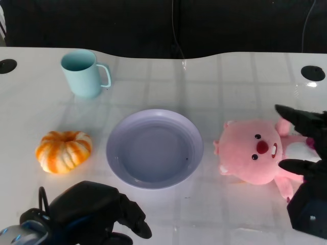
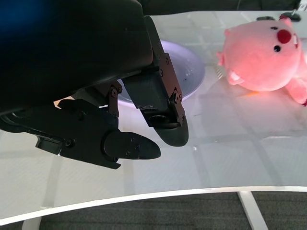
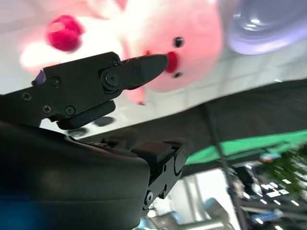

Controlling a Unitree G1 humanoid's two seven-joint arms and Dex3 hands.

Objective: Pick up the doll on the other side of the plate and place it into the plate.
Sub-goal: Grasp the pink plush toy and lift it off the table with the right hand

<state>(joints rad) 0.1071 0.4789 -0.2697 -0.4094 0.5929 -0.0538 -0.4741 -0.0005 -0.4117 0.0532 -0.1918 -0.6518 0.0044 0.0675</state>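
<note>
- The doll (image 1: 255,151) is seen lying on the worktop (image 1: 240,87) just right of the plate (image 1: 154,148), not yet lifted, its face turned up.
- The right robot hand (image 1: 305,148) is spread around the doll's far side, one finger above one arm and one near the other; nothing is pinched yet.
- The left robot hand (image 1: 97,209) is parked near the front edge, fingers curled in on nothing.
- Risk: a soft, rounded head could be squeezed out of a shallow grasp, so the doll might be nudged sideways instead of caught.
- Risk: if only an ear or limb is caught, the body could dangle and swing, and the plate rim might be clipped on the way over.
- Risk: a low sweep toward the plate could push the plate toward the pumpkin (image 1: 63,151).
- Room: the short stretch between doll and plate is open, so a brief lift and leftward carry is judged enough.
- Room: the cup (image 1: 84,73) stands well apart at the back, off the path.
- Edges: the doll sits close to the worktop's right side as seen from the head, so a push outward is to be avoided.
</note>
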